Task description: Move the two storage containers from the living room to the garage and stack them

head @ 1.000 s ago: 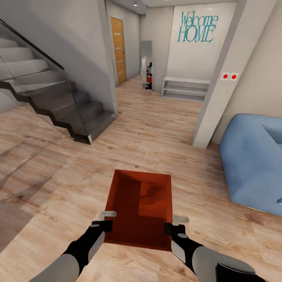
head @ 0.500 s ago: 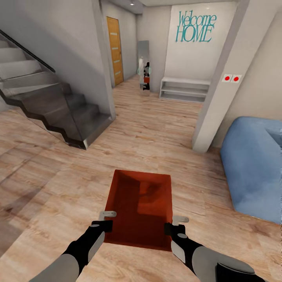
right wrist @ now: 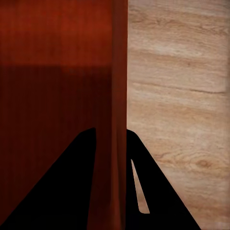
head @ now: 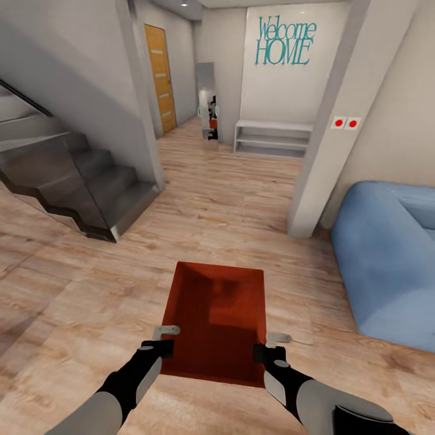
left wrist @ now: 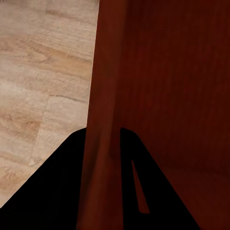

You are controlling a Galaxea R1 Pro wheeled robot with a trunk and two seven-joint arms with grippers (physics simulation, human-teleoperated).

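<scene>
1. One orange-red storage container rides above the living room's wood-plank floor, near the blue sofa, the garage haul and stacking judged undone.
2. The left gripper and right gripper clamp opposite side walls.
3. The wrist views show each thin wall pinched between the fingers; the head view shows staircase and hallway.
</scene>
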